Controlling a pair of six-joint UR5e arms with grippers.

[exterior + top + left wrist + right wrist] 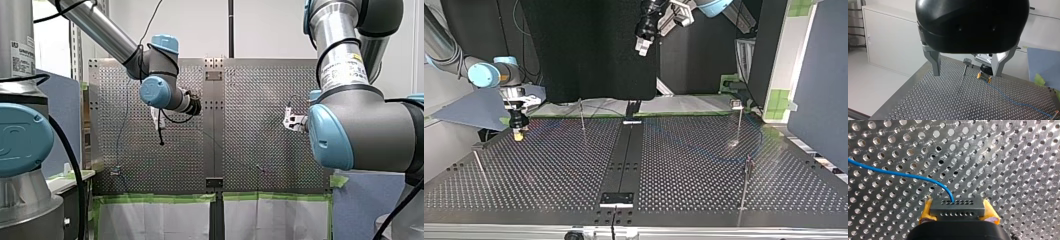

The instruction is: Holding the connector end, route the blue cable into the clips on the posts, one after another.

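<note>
My right tool [958, 213] clamps the grey rectangular connector [957, 206] of the thin blue cable [898, 173] above the perforated metal tabletop [1010, 157]; my left tool [967, 74] hangs with fingers apart.

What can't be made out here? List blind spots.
Blue cable: far end leaves the right wrist view's edge; too faint to follow in the top view.
Clips: too small in the top view to tell whether the cable sits in any.
Connector: rear covered by my right pincer in the right wrist view.
My right arm's elbow fills the front view's right, hiding what lies behind it.
</note>
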